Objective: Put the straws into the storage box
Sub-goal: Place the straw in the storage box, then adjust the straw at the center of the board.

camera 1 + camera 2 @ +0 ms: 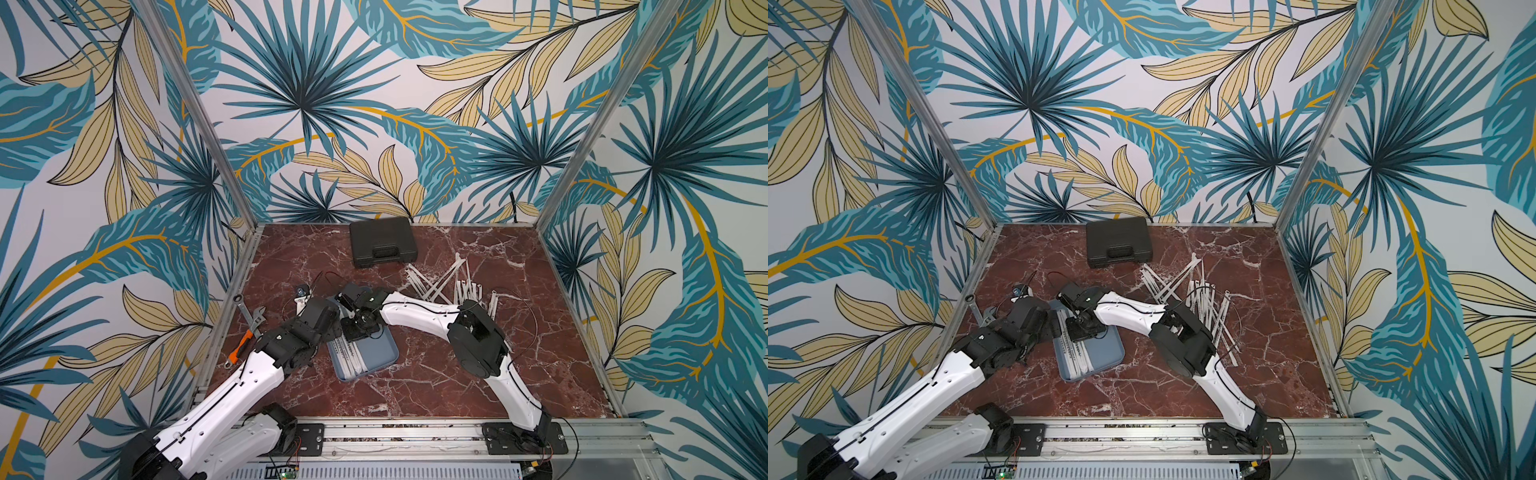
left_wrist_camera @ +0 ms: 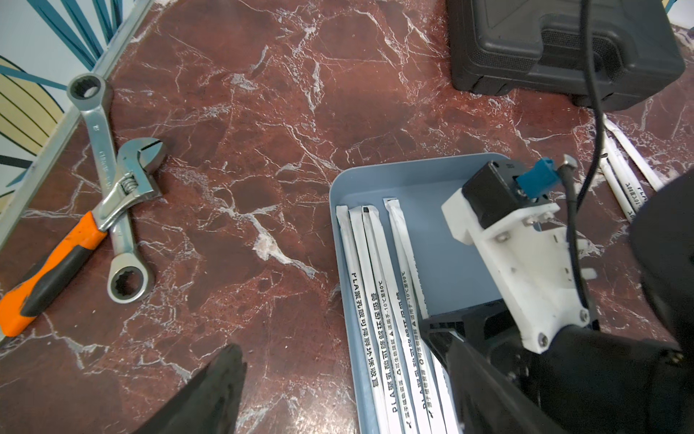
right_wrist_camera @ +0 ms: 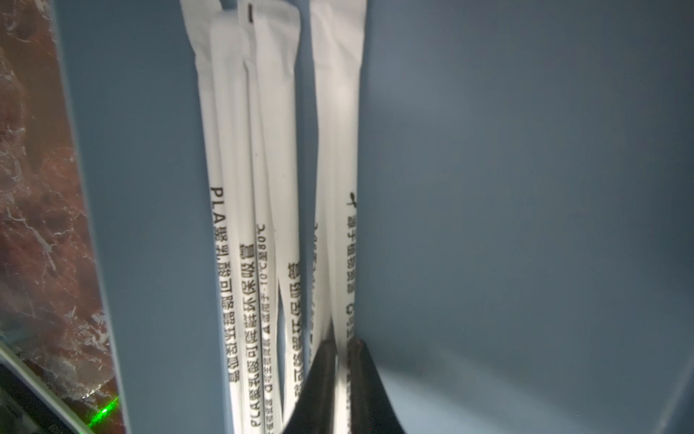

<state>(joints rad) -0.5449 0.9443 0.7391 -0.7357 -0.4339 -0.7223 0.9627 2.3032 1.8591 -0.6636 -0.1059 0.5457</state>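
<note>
The right gripper (image 3: 343, 349) reaches down into the tray (image 3: 525, 188). Its fingers stand close on both sides of one straw (image 3: 347, 150), but I cannot tell if they press it. This straw lies beside the other straws (image 2: 370, 300) along the tray wall nearer the left gripper (image 2: 345, 342), whose fingers are wide apart and empty. The loose straws (image 1: 440, 282) lie on the table (image 1: 415, 386), well apart from the tray.
</note>
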